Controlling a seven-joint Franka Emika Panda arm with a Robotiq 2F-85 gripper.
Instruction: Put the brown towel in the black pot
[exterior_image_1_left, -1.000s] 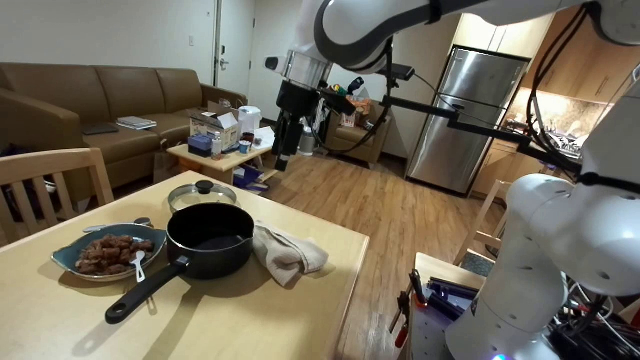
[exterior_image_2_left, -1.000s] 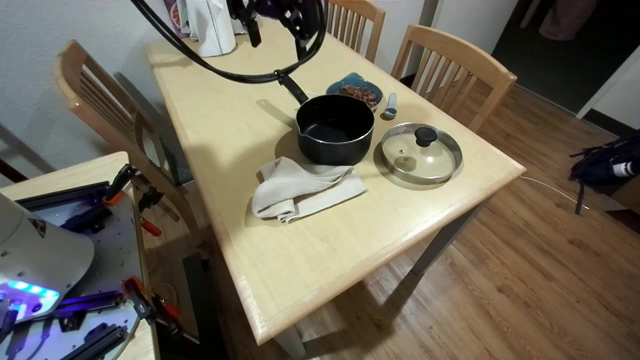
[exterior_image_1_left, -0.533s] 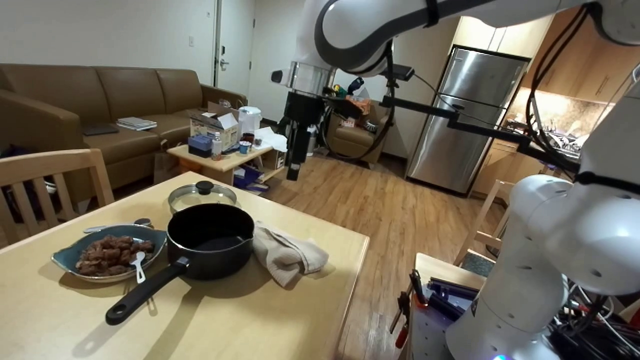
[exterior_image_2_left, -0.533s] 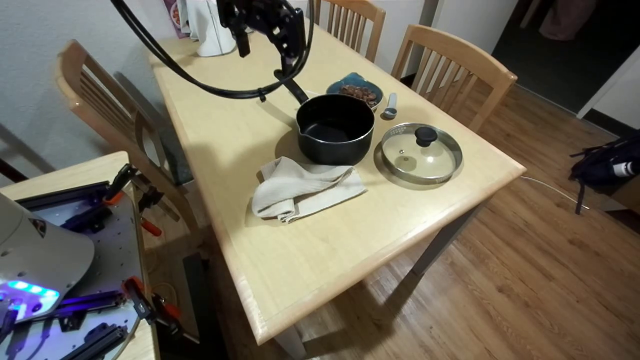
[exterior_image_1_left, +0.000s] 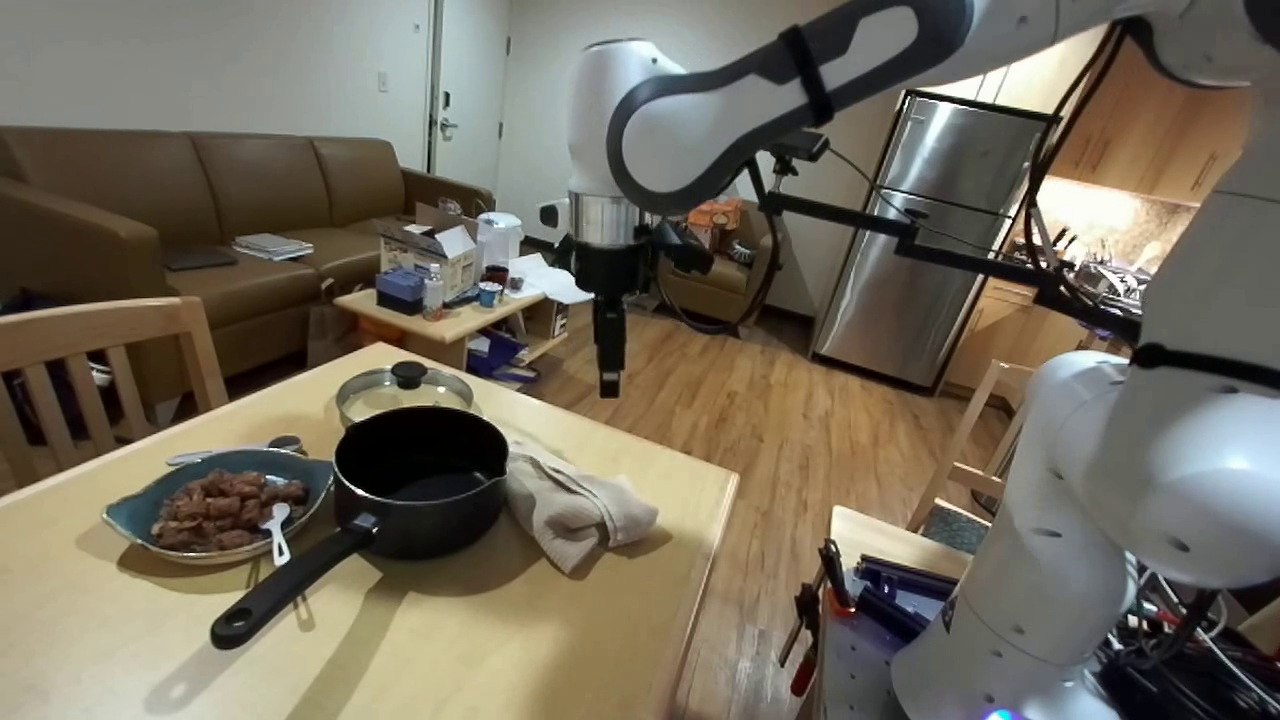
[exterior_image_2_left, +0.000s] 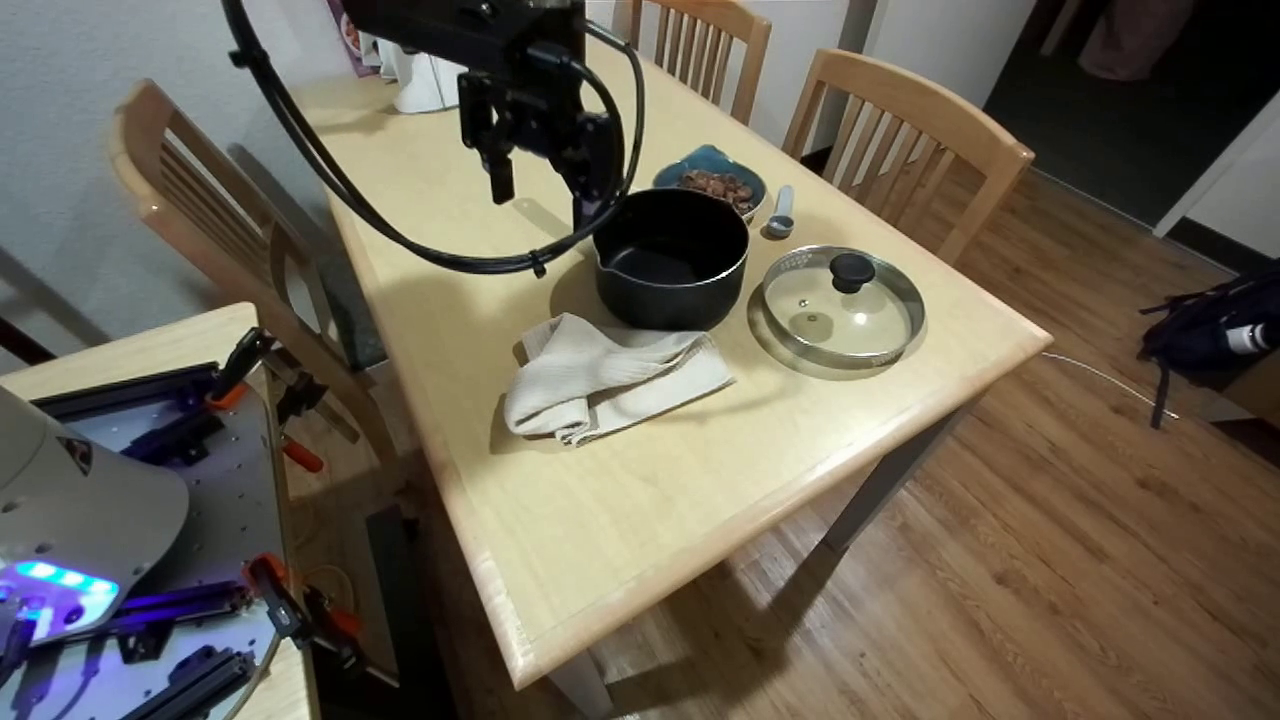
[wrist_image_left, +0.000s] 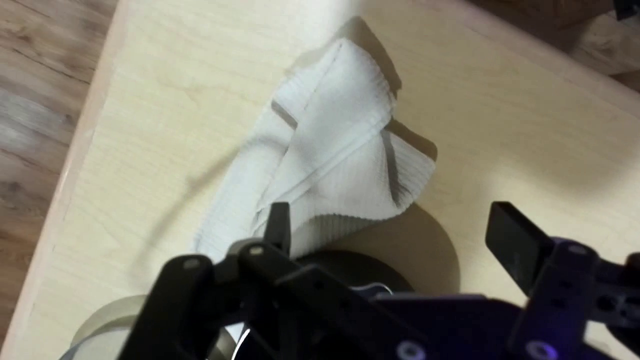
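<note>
The towel is light beige and lies crumpled on the table against the black pot. The towel shows in both exterior views (exterior_image_1_left: 582, 512) (exterior_image_2_left: 612, 382) and in the wrist view (wrist_image_left: 345, 135). The black pot (exterior_image_1_left: 430, 525) (exterior_image_2_left: 672, 300) stands upright with its long handle pointing away from the towel, and its inside looks empty. In the wrist view only part of the pot (wrist_image_left: 350, 264) shows behind the fingers. My gripper (exterior_image_1_left: 609, 382) (exterior_image_2_left: 543, 192) (wrist_image_left: 394, 222) is open and empty, pointing down above the table. In the wrist view, the towel lies mostly above the gap between the fingers.
A glass lid (exterior_image_1_left: 404, 390) (exterior_image_2_left: 845, 310) lies beside the pot. A blue dish (exterior_image_1_left: 225, 500) (exterior_image_2_left: 710, 165) of brown food with a white spoon (exterior_image_1_left: 278, 532) stands on its other side. A grey measuring spoon (exterior_image_2_left: 781, 212) lies near the dish. Wooden chairs (exterior_image_2_left: 905, 140) stand around the table.
My gripper has come down toward the table and now points more nearly straight down. In an exterior view it has also shifted right. The towel, pot and lid have not moved.
</note>
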